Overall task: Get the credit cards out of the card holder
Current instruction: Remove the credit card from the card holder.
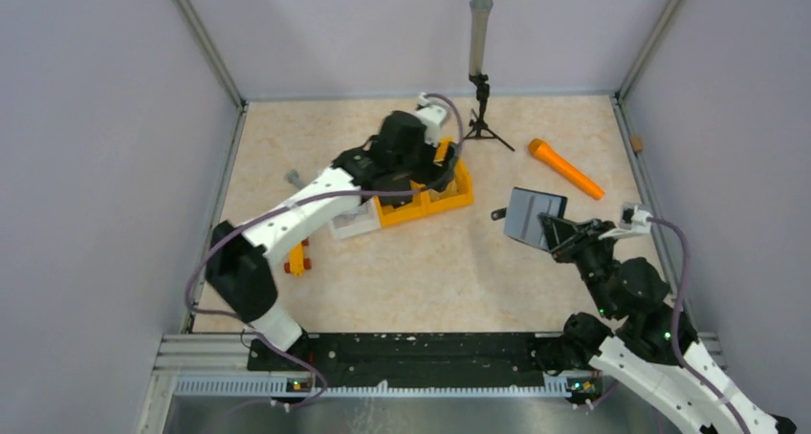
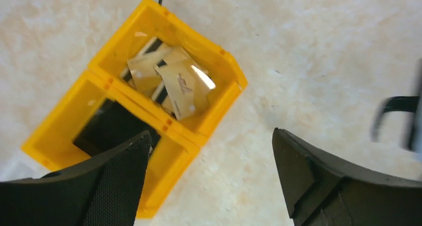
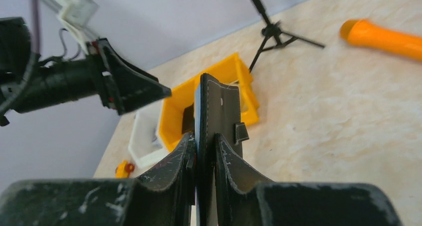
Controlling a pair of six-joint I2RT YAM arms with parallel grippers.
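left arm (image 1: 287, 219): stretched forward, wrist tilted down
left fingers (image 2: 119, 181): spread wide, nothing between
right arm (image 1: 660, 358): folded near base, wrist aimed forward-left
right fingers (image 3: 174, 166): pinched close, clamping

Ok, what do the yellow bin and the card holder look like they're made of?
The yellow bin is likely moulded plastic: glossy, even colour, thick rounded rims. The card holder is probably leather or faux leather: matt black, thin, with a pale seam line near its edge.
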